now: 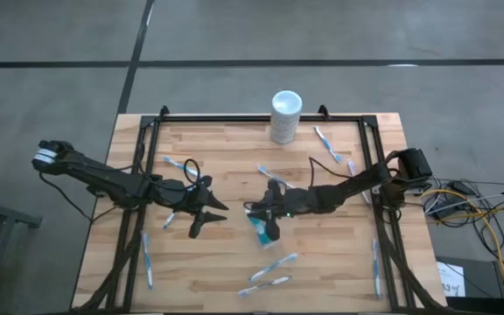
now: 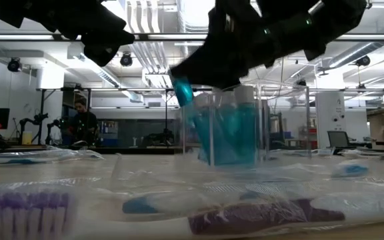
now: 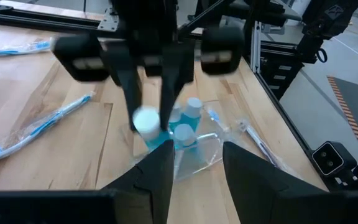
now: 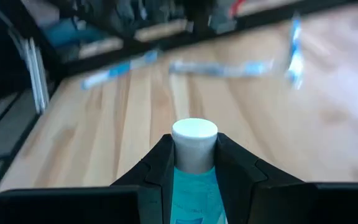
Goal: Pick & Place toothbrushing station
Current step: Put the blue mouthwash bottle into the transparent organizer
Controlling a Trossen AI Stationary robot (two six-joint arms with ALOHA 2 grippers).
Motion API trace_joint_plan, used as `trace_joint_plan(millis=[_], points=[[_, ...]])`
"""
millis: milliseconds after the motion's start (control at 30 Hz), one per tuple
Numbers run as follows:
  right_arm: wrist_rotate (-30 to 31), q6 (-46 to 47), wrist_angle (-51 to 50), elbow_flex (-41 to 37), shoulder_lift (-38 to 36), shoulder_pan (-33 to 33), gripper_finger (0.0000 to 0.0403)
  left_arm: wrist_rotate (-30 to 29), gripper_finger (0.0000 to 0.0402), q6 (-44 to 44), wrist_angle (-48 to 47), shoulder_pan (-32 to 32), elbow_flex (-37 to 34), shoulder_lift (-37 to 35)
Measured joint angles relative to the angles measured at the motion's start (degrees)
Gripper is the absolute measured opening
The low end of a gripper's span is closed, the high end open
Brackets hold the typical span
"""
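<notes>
A small clear cup [image 1: 268,233] stands mid-table with teal-and-white tubes [image 3: 188,121] upright in it. My right gripper [image 1: 263,216] reaches in from the table's right, just above the cup's rim, and is shut on another teal tube [image 4: 194,177]. In the low view this tube [image 2: 182,90] slants over the cup [image 2: 227,137]. My left gripper [image 3: 194,165] hovers open to the cup's left with nothing between its fingers. Wrapped blue-and-white toothbrushes [image 1: 268,265] lie flat around the table. My right gripper pinches the tube by its white cap [image 4: 194,135], one finger on each side. The tube hangs down from the fingers, cap between their tips. It is tilted and lifted off the table; whether it touches the cup, I cannot tell.
A tall white cylinder [image 1: 286,115] stands at the table's far edge. More toothbrushes lie at the far right [image 1: 327,144], near right [image 1: 375,267], near left [image 1: 147,260] and far left [image 1: 175,163]. A black frame [image 1: 234,120] rims the wooden top.
</notes>
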Motion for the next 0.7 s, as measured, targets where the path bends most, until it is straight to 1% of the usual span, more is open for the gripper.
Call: trace_joint_plan(millis=[133, 233, 467, 700], points=[[-3.4, 2.8, 0.6, 0.0, 1.0, 0.1, 0.0082, 0.0, 0.0142, 0.0, 0.0, 0.0, 0.0, 0.0], [-3.3, 2.1, 0.7, 0.0, 1.1, 0.7, 0.0082, 0.0, 0.0142, 0.0, 0.0, 0.0, 0.0, 0.0], [-3.4, 1.6, 1.7, 0.1, -1.1, 1.0, 0.0082, 0.0, 0.0142, 0.0, 0.2, 0.0, 0.0, 0.0], [-4.3, 2.3, -1.1, 0.1, -1.6, 2.2, 0.0082, 0.0, 0.0142, 0.0, 0.1, 0.0, 0.0, 0.0]])
